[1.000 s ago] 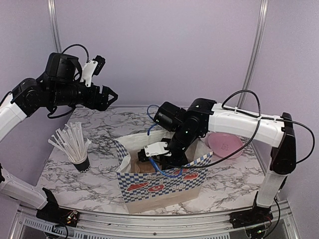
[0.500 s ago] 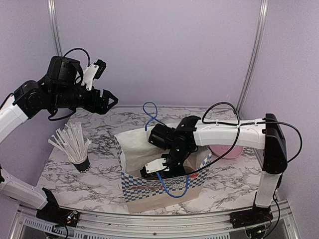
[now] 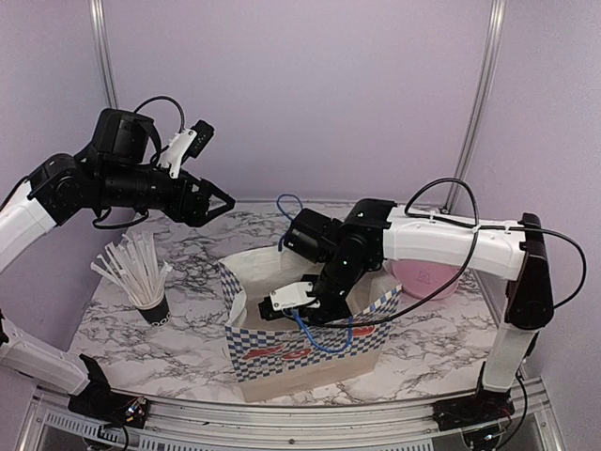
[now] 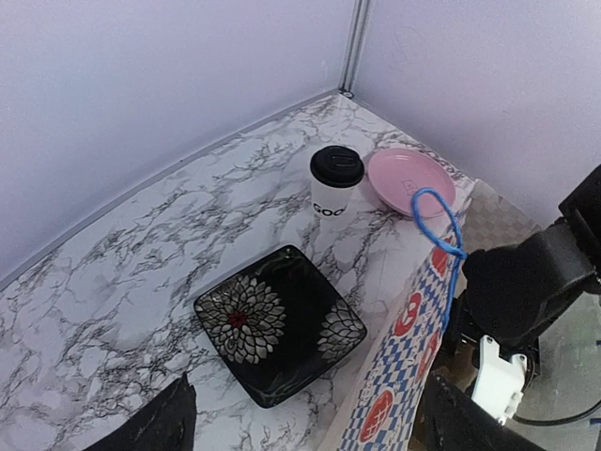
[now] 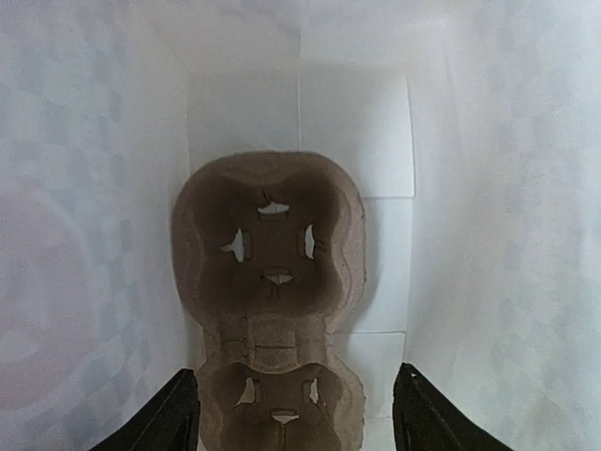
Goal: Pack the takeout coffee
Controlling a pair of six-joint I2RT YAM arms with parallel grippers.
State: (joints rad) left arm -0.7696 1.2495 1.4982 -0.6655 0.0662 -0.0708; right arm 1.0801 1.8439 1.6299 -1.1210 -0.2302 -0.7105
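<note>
My right arm has lifted a little since half a second ago: its wrist sat deeper in the bag [image 3: 300,349] then, and the bag's mouth has shifted with the move. The right gripper [image 5: 296,399] is spread wide inside the bag and holds nothing. Straight below it the brown carrier [image 5: 272,254] lies flat on the bag floor. I read that as the carrier being seated and this hand free to come out.

My left arm has swung slightly right, toward the bag. The left gripper [image 4: 310,404] hangs high over the table, also spread and empty.

The coffee [image 4: 336,183] is not packed yet. It stands upright, lid on, on the table behind the bag, just beside the pink plate [image 4: 410,180]. A black flowered dish [image 4: 277,324] lies between it and my left hand. In the top view my right arm hides the coffee, so I would go by the left wrist view for the reach.

The table [image 3: 188,343] is white marble with grey veins and looks smooth. A cup of straws [image 3: 141,277] stands at its left. The bag's blue rope handle droops over the bag's front edge and might snag. Plain lilac walls with metal posts close the space in.
</note>
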